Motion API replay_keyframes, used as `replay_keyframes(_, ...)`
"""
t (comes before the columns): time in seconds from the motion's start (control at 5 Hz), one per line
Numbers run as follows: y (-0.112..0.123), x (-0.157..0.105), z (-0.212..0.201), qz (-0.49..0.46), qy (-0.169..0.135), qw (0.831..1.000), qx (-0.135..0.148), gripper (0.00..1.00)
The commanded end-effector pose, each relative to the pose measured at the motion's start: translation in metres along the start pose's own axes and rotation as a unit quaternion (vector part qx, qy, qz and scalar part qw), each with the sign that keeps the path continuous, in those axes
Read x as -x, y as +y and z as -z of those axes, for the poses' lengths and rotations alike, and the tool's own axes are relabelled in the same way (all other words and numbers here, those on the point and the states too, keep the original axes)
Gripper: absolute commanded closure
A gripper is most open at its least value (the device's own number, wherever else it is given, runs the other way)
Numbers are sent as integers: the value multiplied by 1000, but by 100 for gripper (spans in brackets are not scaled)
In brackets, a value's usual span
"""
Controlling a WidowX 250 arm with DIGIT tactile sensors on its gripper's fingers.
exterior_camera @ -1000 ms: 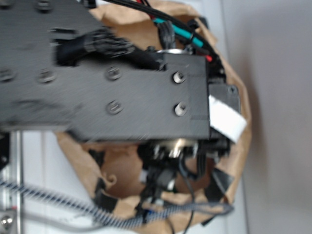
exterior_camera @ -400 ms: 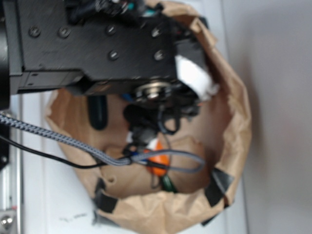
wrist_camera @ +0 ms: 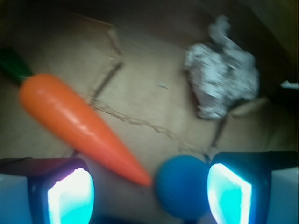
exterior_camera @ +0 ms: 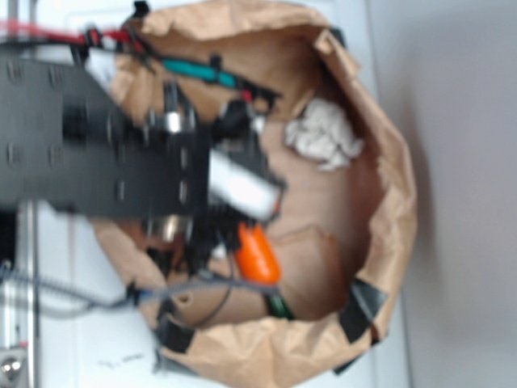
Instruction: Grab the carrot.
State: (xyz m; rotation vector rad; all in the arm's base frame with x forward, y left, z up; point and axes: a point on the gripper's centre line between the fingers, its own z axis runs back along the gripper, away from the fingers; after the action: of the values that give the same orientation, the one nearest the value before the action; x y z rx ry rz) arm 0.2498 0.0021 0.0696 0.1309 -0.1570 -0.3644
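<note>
Hiding part of the carrot [exterior_camera: 257,255]: the blurred arm [exterior_camera: 97,166].

The glossy bright-orange plastic toy carrot [wrist_camera: 77,125] lies flat in the wrist view, stretching diagonally from the left middle of the frame down to the lower centre. Its thick end sits at the upper left, capped by a short dark green stem, and its body tapers to a point at the lower centre. In the exterior view the carrot [exterior_camera: 257,254] shows just below the frame's centre, partly covered, with its green stem toward the bottom.
</note>
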Motion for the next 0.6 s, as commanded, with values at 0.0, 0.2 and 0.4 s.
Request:
replay_keyframes(0.0,-41,-25,8,61,8,998,8,0)
replay_keyframes(0.2,-52,-31,21,79,20,996,31,0)
replay_keyframes(0.4,-50,-39,33,75,14,996,36,0)
